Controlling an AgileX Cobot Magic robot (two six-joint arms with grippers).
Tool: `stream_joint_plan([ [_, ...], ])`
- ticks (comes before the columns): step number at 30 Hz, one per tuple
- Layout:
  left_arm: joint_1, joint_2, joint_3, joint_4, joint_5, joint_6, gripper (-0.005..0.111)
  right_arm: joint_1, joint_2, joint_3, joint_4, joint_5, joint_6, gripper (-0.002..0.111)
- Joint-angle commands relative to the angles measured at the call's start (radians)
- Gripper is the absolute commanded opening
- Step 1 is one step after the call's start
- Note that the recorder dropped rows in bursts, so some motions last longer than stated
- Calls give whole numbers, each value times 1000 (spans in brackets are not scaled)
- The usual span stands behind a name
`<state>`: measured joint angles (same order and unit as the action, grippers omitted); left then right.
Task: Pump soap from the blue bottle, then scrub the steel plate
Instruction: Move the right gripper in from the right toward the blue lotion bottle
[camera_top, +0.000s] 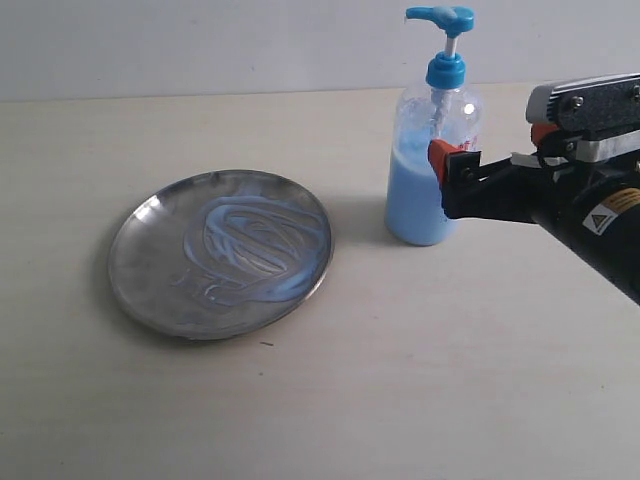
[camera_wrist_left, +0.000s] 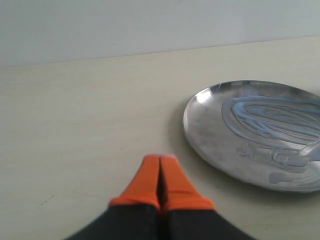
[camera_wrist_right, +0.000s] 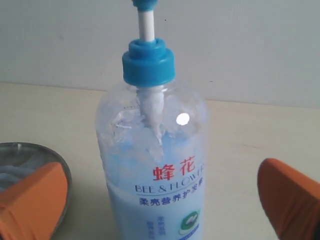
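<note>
Only the right wrist view shows red print (camera_wrist_right: 174, 170) on the blue bottle (camera_wrist_right: 150, 130).

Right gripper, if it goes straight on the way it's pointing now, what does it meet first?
The blue bottle. The right gripper is open, and the bottle's body stands dead ahead, framed by its orange fingers. Whether the bottle sits between them yet, the pictures don't settle.

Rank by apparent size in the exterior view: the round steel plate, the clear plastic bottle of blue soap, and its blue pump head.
1. Round steel plate, clearly largest.
2. Clear plastic bottle of blue soap.
3. Blue pump head, smallest.
The plate lies slightly nearer, but that wouldn't change the order.
</note>
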<state>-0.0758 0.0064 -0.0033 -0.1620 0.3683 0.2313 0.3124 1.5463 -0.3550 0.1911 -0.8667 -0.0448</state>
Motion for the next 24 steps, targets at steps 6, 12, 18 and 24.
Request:
stream_joint_plan([
  [6,-6,-6,3,-2,-5,0,0,2,127,-1,-16,-110,30,105],
  [12,-6,-6,3,-2,-5,0,0,2,201,-3,-20,-186,45,105],
  [18,-6,-6,3,-2,-5,0,0,2,250,-38,-78,-200,73,105],
  [24,-6,-6,3,-2,-5,0,0,2,286,-92,-29,-158,71,105],
])
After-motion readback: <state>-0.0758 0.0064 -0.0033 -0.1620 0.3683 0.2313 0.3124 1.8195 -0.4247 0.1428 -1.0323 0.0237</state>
